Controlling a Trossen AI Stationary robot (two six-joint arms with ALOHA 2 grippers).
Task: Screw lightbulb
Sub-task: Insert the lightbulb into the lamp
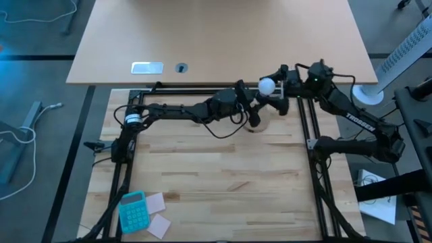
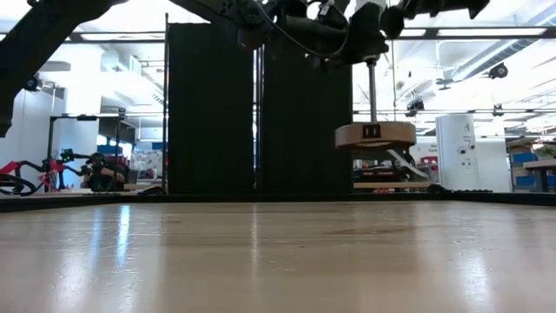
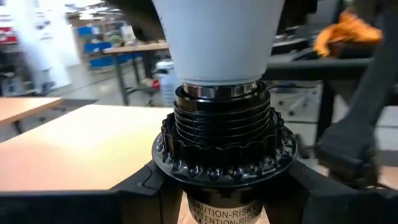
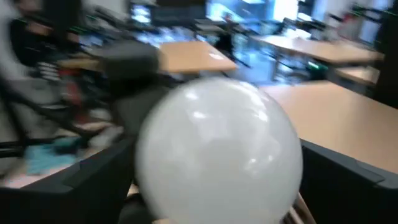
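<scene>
The white lightbulb (image 1: pixel 267 86) sits neck-down in the black ribbed socket (image 3: pixel 221 134) of a wooden disc stand (image 2: pixel 375 135). Its metal base (image 3: pixel 217 91) shows just above the socket. My left gripper (image 1: pixel 255 108) reaches in from the left and is shut on the socket. My right gripper (image 1: pixel 273 86) reaches in from the right and is open around the bulb's globe (image 4: pixel 217 149). The stand hangs above the table by its thin post (image 2: pixel 372 87). My left gripper pinches the black socket just under its ribbed collar (image 3: pixel 186 177), one finger (image 3: pixel 140 190) on each side, coming roughly level from the table's left. The stand hangs upright below the hold, its disc clear of the table. My right gripper has the bulb's round globe (image 4: pixel 155 162) between its two open fingers (image 4: pixel 81 180), not yet gripped, coming from the table's right. The bulb stands with its neck (image 3: pixel 217 37) down in the socket.
A teal calculator (image 1: pixel 133 210) and pink paper notes (image 1: pixel 156 202) lie at the near left corner. Black frame rails (image 1: pixel 312 135) border the wooden table. A second tabletop with a metal plate (image 1: pixel 147 67) lies beyond the far edge.
</scene>
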